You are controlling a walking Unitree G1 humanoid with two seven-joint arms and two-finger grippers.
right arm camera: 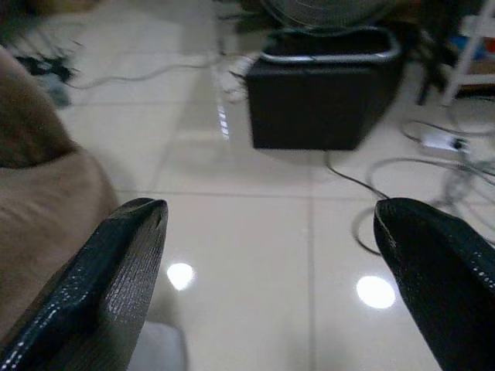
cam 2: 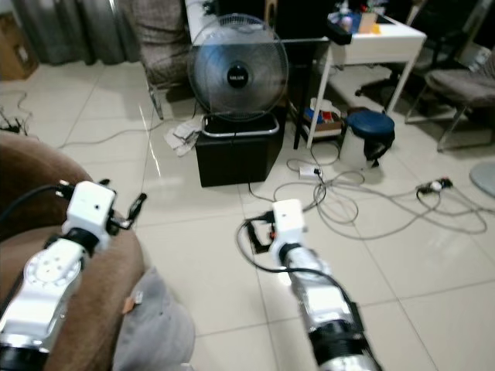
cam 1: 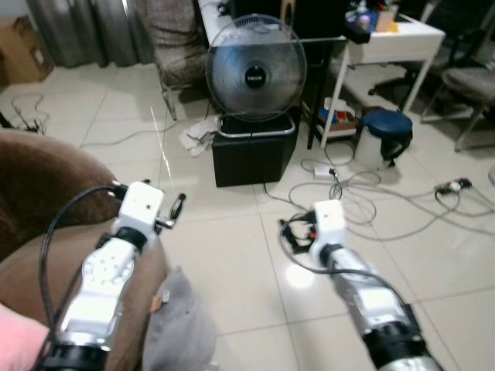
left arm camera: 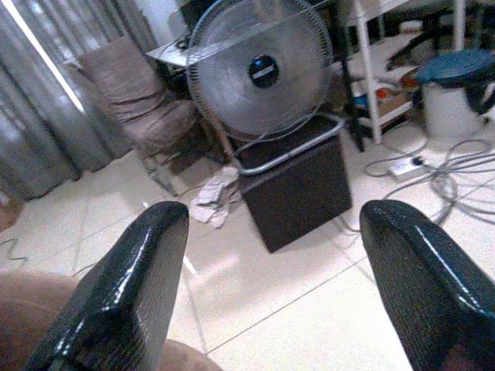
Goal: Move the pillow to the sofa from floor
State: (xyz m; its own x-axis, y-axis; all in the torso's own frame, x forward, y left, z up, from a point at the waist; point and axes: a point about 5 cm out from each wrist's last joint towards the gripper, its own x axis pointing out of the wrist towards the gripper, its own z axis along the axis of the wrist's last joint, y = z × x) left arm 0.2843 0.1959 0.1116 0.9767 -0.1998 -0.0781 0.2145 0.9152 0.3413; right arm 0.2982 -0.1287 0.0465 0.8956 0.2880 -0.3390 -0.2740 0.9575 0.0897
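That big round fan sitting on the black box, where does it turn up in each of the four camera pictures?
Left eye view: the fan stands top centre, on the black box.
Right eye view: top, slightly left of centre.
Left wrist view: upper middle, seen between the open jaws.
Right wrist view: only its lower grille at the top edge.
Shared landmark: the black box.

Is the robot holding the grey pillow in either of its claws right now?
No, both the left gripper and right gripper are open and empty; the grey pillow lies below against the brown sofa.
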